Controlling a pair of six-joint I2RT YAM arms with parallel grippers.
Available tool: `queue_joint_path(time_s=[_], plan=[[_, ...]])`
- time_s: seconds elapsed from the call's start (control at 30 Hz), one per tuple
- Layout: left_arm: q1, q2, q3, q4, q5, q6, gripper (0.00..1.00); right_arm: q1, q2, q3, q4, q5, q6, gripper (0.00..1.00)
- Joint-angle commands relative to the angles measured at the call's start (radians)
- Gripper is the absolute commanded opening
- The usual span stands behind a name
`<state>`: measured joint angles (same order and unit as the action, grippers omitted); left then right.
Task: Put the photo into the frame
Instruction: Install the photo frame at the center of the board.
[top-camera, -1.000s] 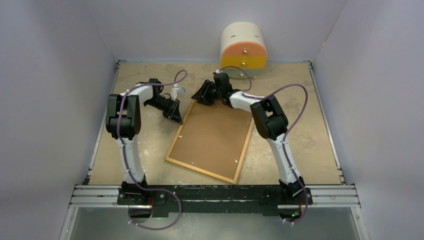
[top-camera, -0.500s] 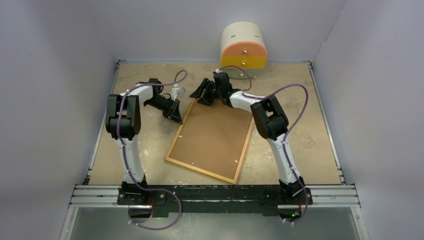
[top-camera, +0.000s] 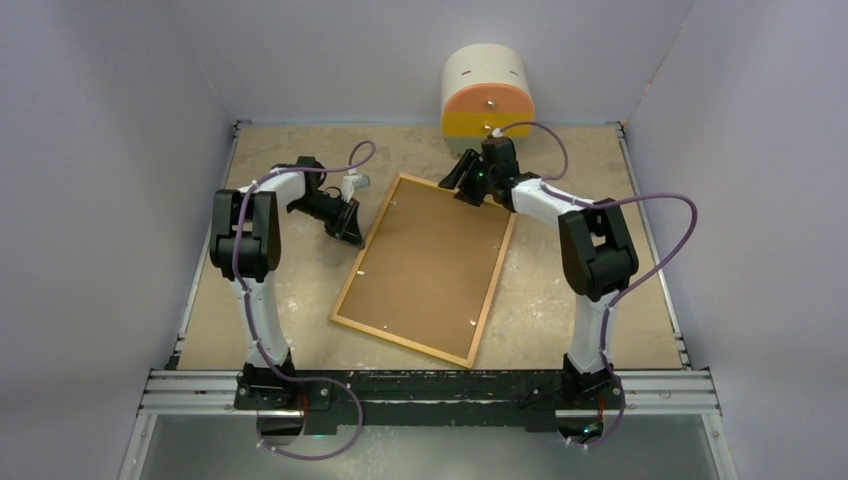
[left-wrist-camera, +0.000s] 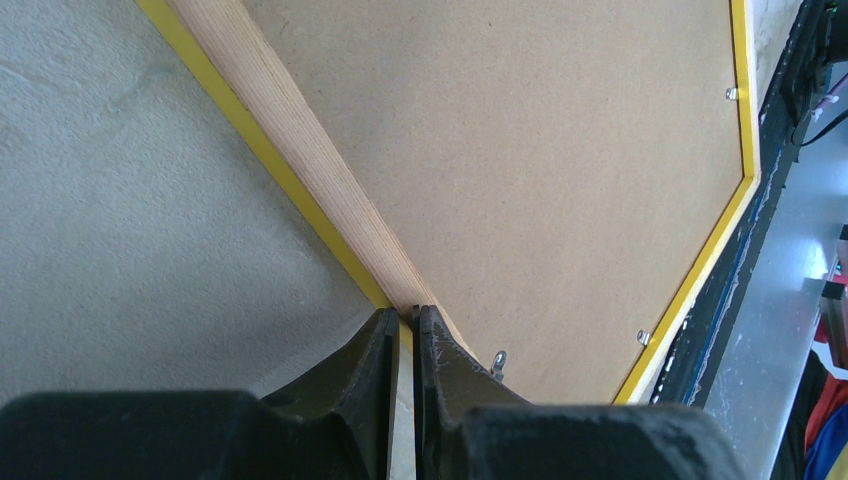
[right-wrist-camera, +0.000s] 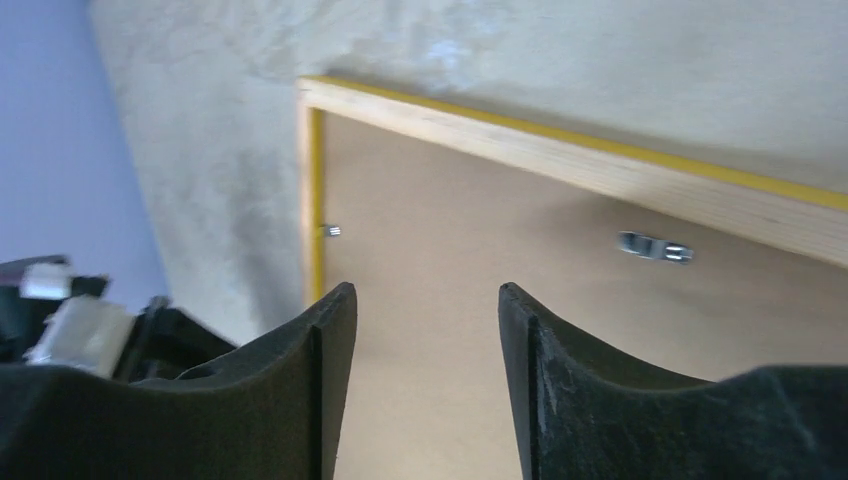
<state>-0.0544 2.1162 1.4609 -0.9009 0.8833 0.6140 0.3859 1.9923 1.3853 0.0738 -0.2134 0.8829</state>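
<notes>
Frame lies face down mid-counter, skewed, long side running from the near centre up toward the far wall. The wood back is up, and a yellow edge shows round the rim. Brown backing board sits inside it, flat, covering the whole opening, so whatever is under it is hidden. Small metal tabs sit along the rim on the board.

Left fingers are at the frame's left long side, near its middle. In the left wrist view the left fingers are almost closed with only a sliver between them, and the tips sit right at the wood rim and yellow edge. Can't tell if anything is pinched in that sliver.

Right fingers are over the frame's far short edge, near its middle. In the right wrist view the right fingers are spread well apart with nothing between them, and board and a frame corner show below.

A white drum with an orange and yellow face stands against the far wall, just beyond the right arm's wrist. Speckled beige counter surrounds the frame.
</notes>
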Motion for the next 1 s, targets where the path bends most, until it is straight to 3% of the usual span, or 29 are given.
queue_joint_path(time_s=[0.0,0.97], plan=[[-0.005,-0.015,-0.031,0.003,-0.047,0.043,0.12,0.004,0.003,-0.031,-0.072,0.104,-0.067,0.55],[-0.015,-0.021,-0.031,0.0,-0.062,0.044,0.11,-0.04,0.081,0.006,-0.099,0.318,-0.123,0.46]])
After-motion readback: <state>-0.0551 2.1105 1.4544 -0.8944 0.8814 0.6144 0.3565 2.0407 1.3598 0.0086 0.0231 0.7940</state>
